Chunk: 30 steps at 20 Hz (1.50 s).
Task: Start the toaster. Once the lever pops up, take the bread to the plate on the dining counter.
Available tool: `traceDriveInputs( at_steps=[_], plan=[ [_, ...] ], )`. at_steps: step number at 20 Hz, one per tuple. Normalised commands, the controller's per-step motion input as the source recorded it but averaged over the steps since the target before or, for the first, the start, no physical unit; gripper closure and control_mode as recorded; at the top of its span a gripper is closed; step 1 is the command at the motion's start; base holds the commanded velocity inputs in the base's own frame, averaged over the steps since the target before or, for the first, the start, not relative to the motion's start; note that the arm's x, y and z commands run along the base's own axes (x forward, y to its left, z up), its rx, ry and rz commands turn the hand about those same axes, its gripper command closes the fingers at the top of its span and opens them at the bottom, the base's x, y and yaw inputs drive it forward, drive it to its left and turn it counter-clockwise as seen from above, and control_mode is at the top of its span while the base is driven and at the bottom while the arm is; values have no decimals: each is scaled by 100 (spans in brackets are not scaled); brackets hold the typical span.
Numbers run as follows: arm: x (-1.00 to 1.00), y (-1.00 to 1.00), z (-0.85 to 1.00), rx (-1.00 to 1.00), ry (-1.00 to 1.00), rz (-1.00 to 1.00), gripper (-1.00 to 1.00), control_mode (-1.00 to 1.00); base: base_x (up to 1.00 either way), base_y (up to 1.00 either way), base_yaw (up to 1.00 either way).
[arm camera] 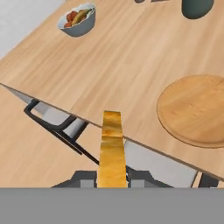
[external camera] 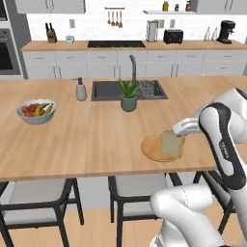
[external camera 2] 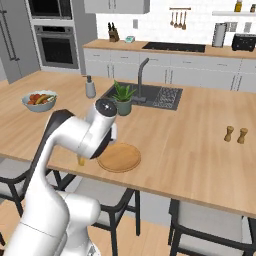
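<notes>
gripper [arm camera: 112, 177] pinching 1 bread [arm camera: 111, 151] | 1 plate [arm camera: 197, 109] | 1 fruit bowl [arm camera: 78, 21]

Matt wooden plate [arm camera: 194, 109], wood-grain dining counter [arm camera: 109, 65]

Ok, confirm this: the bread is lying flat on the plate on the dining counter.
Not right. The bread is not lying on the plate: the fingers hold it edge-on, off to the plate's side at the dining counter edge. The hand view shows the plate bare.

White cabinets [external camera: 101, 62], wooden floor [external camera: 96, 231], dark chairs [external camera: 38, 202].
</notes>
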Motion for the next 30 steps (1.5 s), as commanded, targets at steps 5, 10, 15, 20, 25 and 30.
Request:
traceDriveInputs(
  at_steps=[5, 10, 15, 20, 25, 30],
  plan=[
    [77, -21, -40, 5, 4, 3, 100, -100, 0, 0, 0],
    [54, -12, -57, 3, -3, 1, 100, -100, 0, 0, 0],
    [27, -29, -36, 1, -3, 0, 100, -100, 0, 0, 0],
    [54, -23, -3, 5, 0, -1, 100, -100, 0, 0, 0],
    [33, 0, -29, 5, 0, -4, 100, -100, 0, 0, 0],
    [9, -1, -32, 8, -1, -8, 100, -100, 0, 0, 0]
  ],
)
